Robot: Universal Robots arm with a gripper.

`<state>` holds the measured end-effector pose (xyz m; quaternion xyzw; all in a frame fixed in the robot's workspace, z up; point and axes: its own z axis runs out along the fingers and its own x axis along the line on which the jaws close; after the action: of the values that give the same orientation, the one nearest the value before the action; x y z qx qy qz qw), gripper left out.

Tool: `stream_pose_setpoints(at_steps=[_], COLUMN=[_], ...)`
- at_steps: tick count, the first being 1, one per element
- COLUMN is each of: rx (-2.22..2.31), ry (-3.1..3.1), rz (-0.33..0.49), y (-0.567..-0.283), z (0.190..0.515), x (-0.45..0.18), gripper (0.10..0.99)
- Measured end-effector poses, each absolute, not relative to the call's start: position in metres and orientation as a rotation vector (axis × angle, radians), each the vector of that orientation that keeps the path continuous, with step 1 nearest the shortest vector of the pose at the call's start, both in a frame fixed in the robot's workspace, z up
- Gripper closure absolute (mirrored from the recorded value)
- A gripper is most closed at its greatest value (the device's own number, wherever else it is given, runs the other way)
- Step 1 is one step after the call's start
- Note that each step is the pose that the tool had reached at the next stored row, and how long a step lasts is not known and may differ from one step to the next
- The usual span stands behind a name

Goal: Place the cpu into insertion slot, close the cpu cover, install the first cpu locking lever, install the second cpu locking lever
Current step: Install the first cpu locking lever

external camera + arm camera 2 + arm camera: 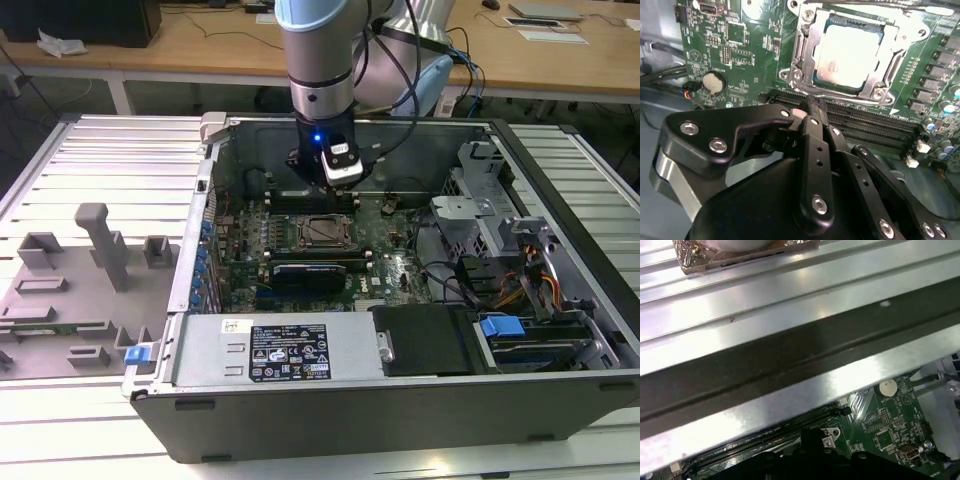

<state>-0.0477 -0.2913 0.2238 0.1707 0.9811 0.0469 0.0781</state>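
The arm hangs over the open computer case [560, 215] on the slatted counter [110, 150], its hand [812, 107] poised above the green motherboard [735, 45], just beside the socket and over the black memory slots [865, 127]. In the second wrist view the black fingers [815, 135] sit pressed together with nothing between them. The cpu [852, 52] lies flat in its slot, a square chip with a pale, dull silver top that catches the light. Around it sits the cpu cover [807, 45], a thin metal frame with an open centre, rimming the chip. In the exterior view the cpu [328, 230] shows as a small grey square mid-board, with a long black card [315, 272] just beside it.
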Motion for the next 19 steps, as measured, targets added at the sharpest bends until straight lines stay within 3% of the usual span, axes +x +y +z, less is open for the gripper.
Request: stream_pose_setpoints(at_steps=[1,3,19], rx=[0.508,0.507,0.503], ry=[2.944,2.951,2.948], rz=[0.089,0.06,0.009], y=[-0.29,-0.289,-0.313], z=[0.224,0.224,0.223], x=[-0.048,-0.048,-0.048], gripper=[0.98,0.98,0.98])
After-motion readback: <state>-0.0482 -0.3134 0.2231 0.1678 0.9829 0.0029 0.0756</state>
